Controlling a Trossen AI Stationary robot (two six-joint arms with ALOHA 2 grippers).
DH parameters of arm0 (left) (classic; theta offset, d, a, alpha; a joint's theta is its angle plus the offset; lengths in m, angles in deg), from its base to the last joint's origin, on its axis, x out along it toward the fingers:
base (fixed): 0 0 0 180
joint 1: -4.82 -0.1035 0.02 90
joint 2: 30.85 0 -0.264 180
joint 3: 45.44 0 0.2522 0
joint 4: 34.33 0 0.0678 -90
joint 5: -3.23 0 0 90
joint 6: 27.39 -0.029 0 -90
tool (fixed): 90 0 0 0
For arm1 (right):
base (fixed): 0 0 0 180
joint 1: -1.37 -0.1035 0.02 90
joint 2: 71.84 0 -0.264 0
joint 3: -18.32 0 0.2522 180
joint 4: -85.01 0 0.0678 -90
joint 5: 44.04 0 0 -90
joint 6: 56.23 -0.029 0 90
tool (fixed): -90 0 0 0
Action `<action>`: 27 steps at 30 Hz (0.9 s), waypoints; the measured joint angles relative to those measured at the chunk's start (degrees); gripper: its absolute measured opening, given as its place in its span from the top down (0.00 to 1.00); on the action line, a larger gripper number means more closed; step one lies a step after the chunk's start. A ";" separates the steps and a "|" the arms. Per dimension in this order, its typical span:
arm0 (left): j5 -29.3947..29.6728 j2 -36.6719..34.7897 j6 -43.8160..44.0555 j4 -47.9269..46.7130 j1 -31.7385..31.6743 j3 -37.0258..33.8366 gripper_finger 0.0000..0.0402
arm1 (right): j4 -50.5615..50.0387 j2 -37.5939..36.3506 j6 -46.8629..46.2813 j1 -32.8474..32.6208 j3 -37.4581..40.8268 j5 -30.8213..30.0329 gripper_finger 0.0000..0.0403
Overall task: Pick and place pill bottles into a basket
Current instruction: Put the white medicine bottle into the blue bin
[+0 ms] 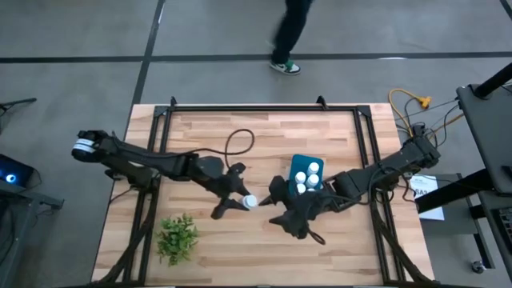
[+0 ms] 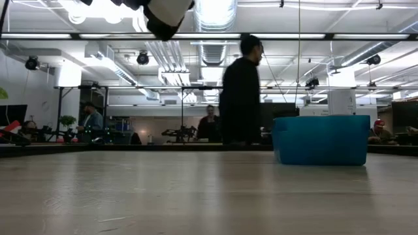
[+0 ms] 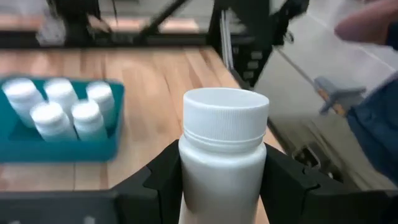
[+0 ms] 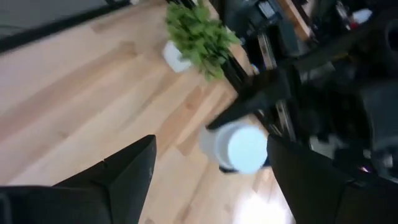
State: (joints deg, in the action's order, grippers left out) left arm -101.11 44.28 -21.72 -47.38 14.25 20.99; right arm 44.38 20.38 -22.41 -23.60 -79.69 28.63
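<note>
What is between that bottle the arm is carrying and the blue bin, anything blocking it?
The left tool holds the pill bottle above the table. The right tool sits open between it and the basket, right beside the bin's near end. That arm looks like the only thing in the path; five bottles already stand inside.

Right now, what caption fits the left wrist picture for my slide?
Left gripper holds a white pill bottle, with five more waiting in the teal basket.

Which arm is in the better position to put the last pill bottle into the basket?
Left. The left gripper already holds the pill bottle, near the basket. The right gripper is open and empty.
</note>
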 joint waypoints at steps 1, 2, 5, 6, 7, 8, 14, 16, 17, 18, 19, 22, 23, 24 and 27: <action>-0.42 0.97 -0.03 -1.28 0.00 0.77 0.63 | 0.01 0.00 0.05 0.03 0.00 0.69 0.26; -0.48 2.08 -0.24 -1.87 0.00 1.96 0.63 | 0.04 0.00 -0.02 0.07 0.00 0.97 0.26; -0.71 4.93 -1.30 -4.11 0.00 4.63 0.63 | -0.19 0.02 -0.09 0.21 0.04 0.99 0.26; -1.10 5.87 -1.65 -4.33 -0.02 5.46 0.63 | -0.36 0.02 -0.30 0.29 0.04 1.12 0.26; -1.79 6.92 -1.91 -4.22 -0.02 6.29 0.63 | -0.62 0.03 -0.44 0.32 0.07 1.40 0.26; -2.65 7.67 -1.96 -4.35 -0.04 6.88 0.63 | -0.81 0.18 -0.46 0.33 0.07 2.04 0.25; -5.25 11.55 -2.12 -4.37 0.07 10.27 0.63 | -1.64 1.55 -0.42 0.17 0.11 4.22 0.26; -5.48 12.47 -2.16 -4.60 0.07 10.96 0.63 | -2.22 1.90 0.02 0.22 0.21 4.40 0.26; -6.06 12.85 -2.41 -4.59 0.07 11.31 0.63 | -1.77 2.35 0.13 0.24 0.21 4.34 0.26; -6.59 12.98 -2.93 -4.90 0.07 11.50 0.63 | -1.45 2.50 0.41 0.23 0.17 4.34 0.26; -6.85 13.19 -3.19 -5.28 0.07 11.61 0.63 | -1.72 2.59 0.58 0.22 0.17 4.34 0.26; -7.02 13.40 -3.19 -5.27 0.07 11.78 0.63 | -1.73 2.67 0.82 0.18 0.20 4.49 0.26; -7.04 13.40 -3.19 -5.24 0.07 11.76 0.63 | -1.60 2.68 0.89 0.20 0.20 4.49 0.26; -7.04 13.40 -3.19 -5.16 0.13 11.76 0.63 | -1.41 2.86 0.90 0.28 0.20 4.49 0.26; -7.04 13.40 -3.17 -5.26 0.23 11.78 0.63 | -1.41 3.74 1.35 0.44 0.22 4.53 0.27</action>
State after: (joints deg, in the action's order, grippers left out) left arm -108.15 57.68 -24.89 -52.63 14.49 32.77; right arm 42.97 24.12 -21.06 -23.17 -79.47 33.16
